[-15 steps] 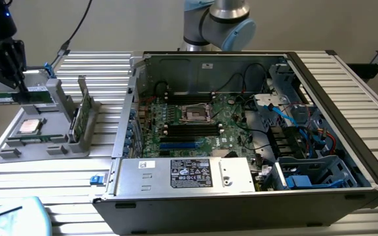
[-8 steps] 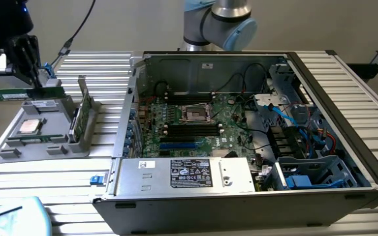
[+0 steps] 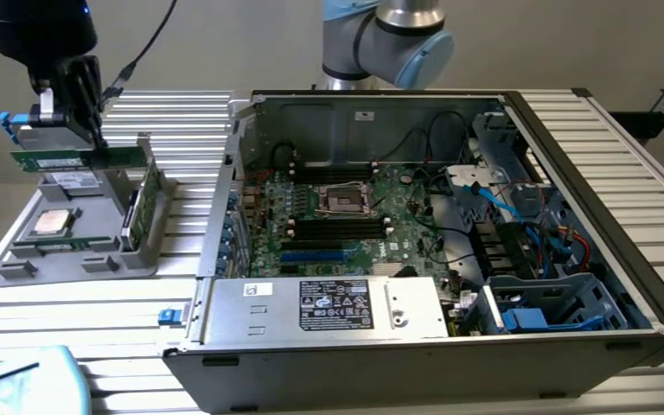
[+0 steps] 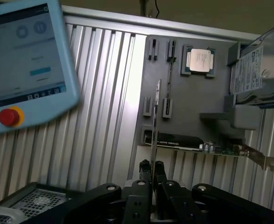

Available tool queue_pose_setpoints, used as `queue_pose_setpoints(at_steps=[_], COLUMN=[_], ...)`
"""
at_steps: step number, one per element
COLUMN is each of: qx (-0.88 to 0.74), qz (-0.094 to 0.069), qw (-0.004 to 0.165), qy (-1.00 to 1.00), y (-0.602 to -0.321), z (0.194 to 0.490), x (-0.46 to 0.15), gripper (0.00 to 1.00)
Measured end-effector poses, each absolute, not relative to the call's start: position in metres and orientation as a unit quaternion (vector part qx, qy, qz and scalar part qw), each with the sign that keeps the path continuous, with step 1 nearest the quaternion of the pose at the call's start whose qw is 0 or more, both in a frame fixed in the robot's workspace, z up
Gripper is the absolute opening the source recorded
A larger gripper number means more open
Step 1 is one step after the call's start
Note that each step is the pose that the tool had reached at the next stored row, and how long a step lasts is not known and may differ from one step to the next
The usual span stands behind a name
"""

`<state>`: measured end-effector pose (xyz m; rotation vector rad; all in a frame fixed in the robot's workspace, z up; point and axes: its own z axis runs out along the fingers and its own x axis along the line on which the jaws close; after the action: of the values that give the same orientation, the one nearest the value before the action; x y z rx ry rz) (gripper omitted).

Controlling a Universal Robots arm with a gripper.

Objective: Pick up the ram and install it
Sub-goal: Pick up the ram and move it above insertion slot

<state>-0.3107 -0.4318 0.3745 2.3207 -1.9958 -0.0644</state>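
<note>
The black metal claw (image 4: 151,169) is all but closed, its fingers pinching the ram (image 3: 65,159), a thin, flat, dark-green board stick. It hangs in the air on edge with its long axis level, running across the exterior view from left to right (pale label facing that camera). Below it lies a matte grey plastic holder (image 4: 193,107) on the ribbed aluminium table (image 4: 104,93). The holder carries a square silver processor (image 4: 200,59). Farther off stands the open steel computer case (image 3: 609,173), well apart.

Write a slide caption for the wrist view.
Jaws shut on the ram, held edge-on over the grey tray that carries a processor.
</note>
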Motion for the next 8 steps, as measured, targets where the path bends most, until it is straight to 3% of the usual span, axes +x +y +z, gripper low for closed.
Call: queue_pose_setpoints(at_steps=[8], qx=[0.757], qz=[-0.021], qw=[0.040], qy=[-0.651], y=[-0.432], z=[0.382], x=[-0.275], gripper=[0.14])
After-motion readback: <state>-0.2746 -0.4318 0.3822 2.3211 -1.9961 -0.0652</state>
